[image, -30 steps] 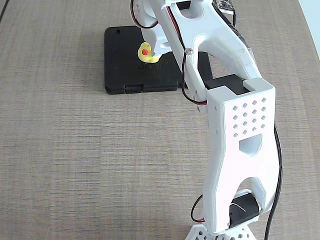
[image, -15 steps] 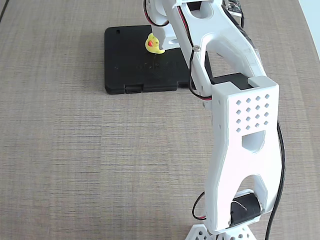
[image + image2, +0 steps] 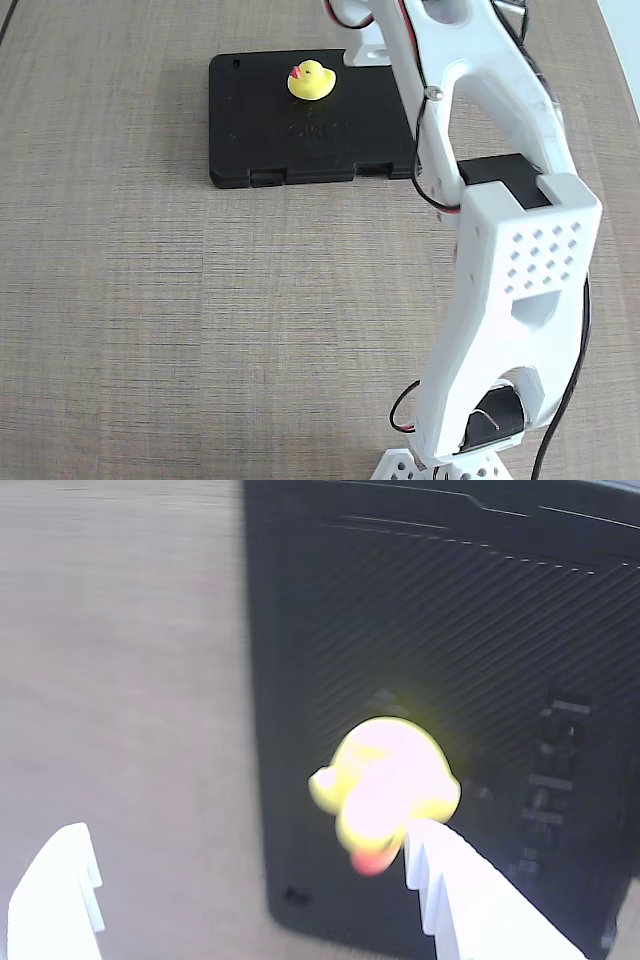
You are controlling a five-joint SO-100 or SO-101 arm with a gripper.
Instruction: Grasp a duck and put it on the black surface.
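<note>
Wrist view shows the gripper with its fingers spread wide, holding nothing; one fingertip sits just beside the duck. The duck stands on the black case, near its far edge in the fixed view. It looks light, soft and rounded, likely slippery; squeezing the plump body across its sides seems safest.

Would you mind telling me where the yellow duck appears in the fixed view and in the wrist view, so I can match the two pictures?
Fixed view: the duck sits near the top, left of centre, on the black case.
Wrist view: the duck is overexposed, slightly right of centre and low, on the black case, beside the right-hand fingertip.
Shared landmark: the black case under the duck.
</note>
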